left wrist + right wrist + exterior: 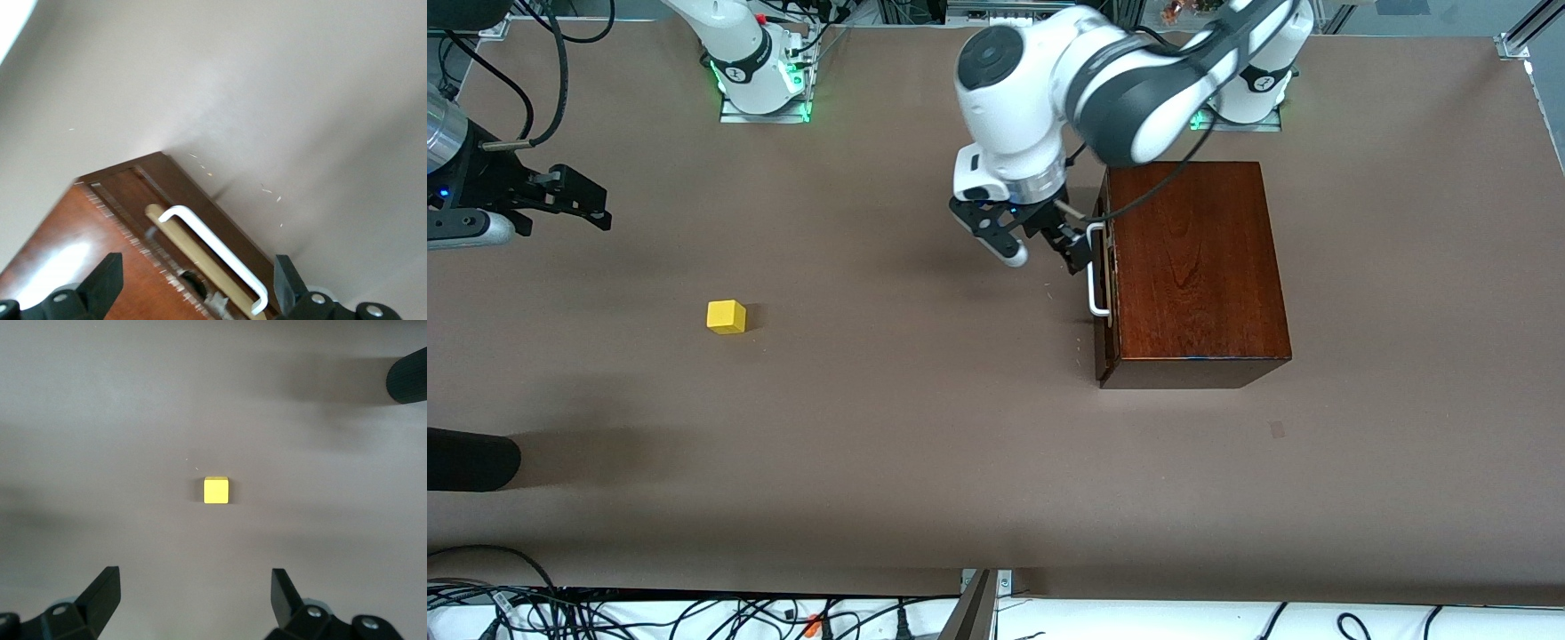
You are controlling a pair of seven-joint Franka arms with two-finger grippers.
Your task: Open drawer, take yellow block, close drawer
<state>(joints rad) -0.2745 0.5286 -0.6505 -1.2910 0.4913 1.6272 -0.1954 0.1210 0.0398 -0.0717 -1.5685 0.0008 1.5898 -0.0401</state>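
The drawer (1103, 293) of the dark wooden box (1192, 267) is almost fully in. Only a thin pale strip (200, 263) shows between its front and the box top. My left gripper (1042, 253) is open in front of the drawer, with one finger (1076, 253) close to the end of the white handle (1096, 280) farther from the front camera. In the left wrist view the handle (213, 250) lies between the open fingers of the left gripper (197, 287). The yellow block (727, 316) sits on the bare table toward the right arm's end. My right gripper (591, 200) hangs open and empty, with the block (216, 491) ahead of the right gripper (195, 597).
The brown table (925, 427) spreads wide between the block and the box. A dark rounded object (467, 460) juts in over the table edge at the right arm's end, nearer the front camera than the block, and also shows in the right wrist view as a dark shape (408, 377). Cables (694, 613) run along the table's front edge.
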